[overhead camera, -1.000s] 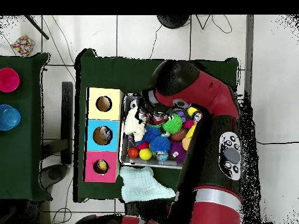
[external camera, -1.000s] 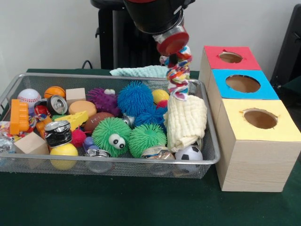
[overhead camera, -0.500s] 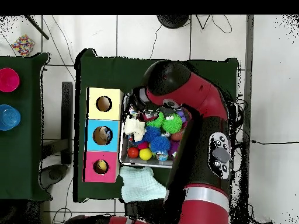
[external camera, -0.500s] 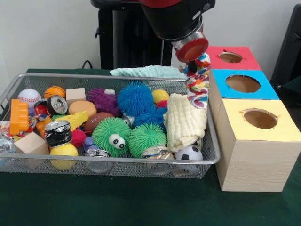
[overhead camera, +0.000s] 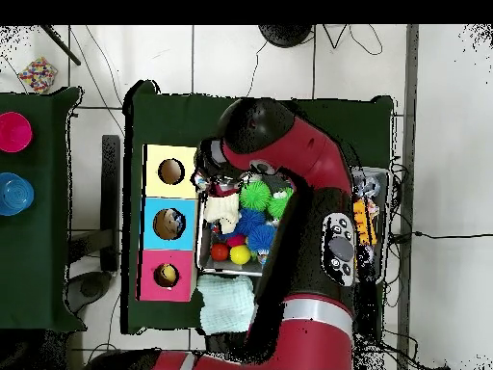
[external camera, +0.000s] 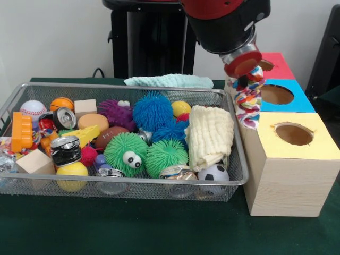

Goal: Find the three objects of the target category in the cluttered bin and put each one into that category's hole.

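A braided rope toy (external camera: 247, 103) in many colours dangles from my gripper (external camera: 243, 73), which is shut on its top end. It hangs just past the right rim of the wire bin (external camera: 106, 86), at the left edge of the blue box (external camera: 297, 103) and above the back corner of the yellow box (external camera: 313, 151). The red box (external camera: 279, 69) stands behind them; each box has a round hole on top. In the overhead view the arm covers most of the bin, with the gripper (overhead camera: 204, 179) beside the yellow box (overhead camera: 154, 159).
The bin holds several fuzzy balls, small sport balls, crushed cans, wooden blocks and a folded cream cloth (external camera: 210, 135). A teal cloth (external camera: 167, 81) lies behind the bin. Green cloth covers the table.
My gripper has carried the rope toy to the right, from above the cream cloth in the bin, over the bin's rim, to the edge of the boxes.
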